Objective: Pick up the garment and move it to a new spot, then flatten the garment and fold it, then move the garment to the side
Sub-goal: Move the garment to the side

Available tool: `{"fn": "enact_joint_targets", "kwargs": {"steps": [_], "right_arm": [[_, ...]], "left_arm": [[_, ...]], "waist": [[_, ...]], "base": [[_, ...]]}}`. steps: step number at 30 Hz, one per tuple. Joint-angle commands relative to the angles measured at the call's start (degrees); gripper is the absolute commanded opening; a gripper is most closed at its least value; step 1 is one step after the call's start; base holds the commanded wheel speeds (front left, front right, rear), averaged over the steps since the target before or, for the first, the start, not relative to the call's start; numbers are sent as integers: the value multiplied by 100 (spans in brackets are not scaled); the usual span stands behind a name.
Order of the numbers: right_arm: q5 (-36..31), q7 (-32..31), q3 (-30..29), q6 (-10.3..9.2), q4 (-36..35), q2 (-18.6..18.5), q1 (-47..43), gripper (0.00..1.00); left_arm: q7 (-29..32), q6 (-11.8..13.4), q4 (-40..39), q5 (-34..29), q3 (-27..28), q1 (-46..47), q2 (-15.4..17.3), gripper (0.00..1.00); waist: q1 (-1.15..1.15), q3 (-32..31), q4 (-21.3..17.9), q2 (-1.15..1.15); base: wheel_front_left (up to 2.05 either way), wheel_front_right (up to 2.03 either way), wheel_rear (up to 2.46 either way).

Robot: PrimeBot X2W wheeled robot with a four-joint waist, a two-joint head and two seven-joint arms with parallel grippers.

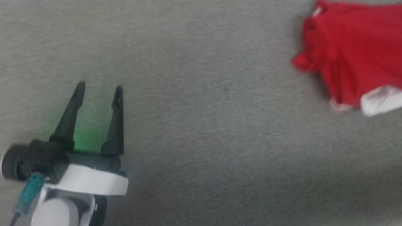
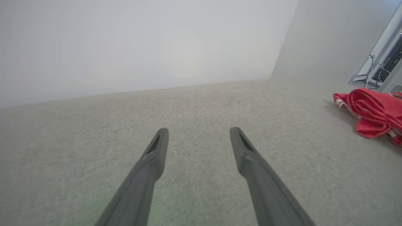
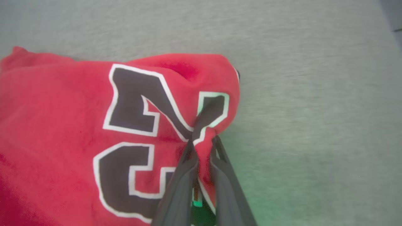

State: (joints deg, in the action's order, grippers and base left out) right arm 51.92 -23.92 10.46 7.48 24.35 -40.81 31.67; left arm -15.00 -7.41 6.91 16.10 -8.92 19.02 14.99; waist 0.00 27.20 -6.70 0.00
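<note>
The red jersey-style shirt with white sleeve patches and dark, white-outlined number (image 1: 369, 68) lies crumpled on the grey, finely textured surface (image 1: 207, 128), at the right edge of the head view. The right gripper (image 3: 204, 141) has its two dark fingers drawn narrow, pinching a raised fold of the shirt's red fabric (image 3: 62, 103) at the edge of the lettering. The left gripper (image 1: 99, 86) hangs over bare surface well apart from the shirt, its fingers spread wide (image 2: 198, 129) and holding nothing.
</note>
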Motion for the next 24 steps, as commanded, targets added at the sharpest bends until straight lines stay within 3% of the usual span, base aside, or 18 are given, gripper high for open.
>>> {"fn": "enact_joint_targets", "kwargs": {"steps": [1, 12, 24], "right_arm": [[25, 80, -49, 2, 25, 7, 55, 0], [-366, 1033, -912, 1, 1081, -274, 752, 0], [-1310, 2158, -744, 0, 2499, -276, 1998, 0]], "left_arm": [[-23, -10, -24, -41, -32, 118, 43, 100], [-23, -10, -107, -136, -777, 1497, 645, 100], [-18, -9, 5, -195, -1336, 2734, 992, 100]], "waist": [[0, 205, -225, 0], [0, 919, -725, 0], [0, 1464, -686, 0]], "base": [[0, 0, 0], [0, 0, 0], [0, 0, 0]]}}
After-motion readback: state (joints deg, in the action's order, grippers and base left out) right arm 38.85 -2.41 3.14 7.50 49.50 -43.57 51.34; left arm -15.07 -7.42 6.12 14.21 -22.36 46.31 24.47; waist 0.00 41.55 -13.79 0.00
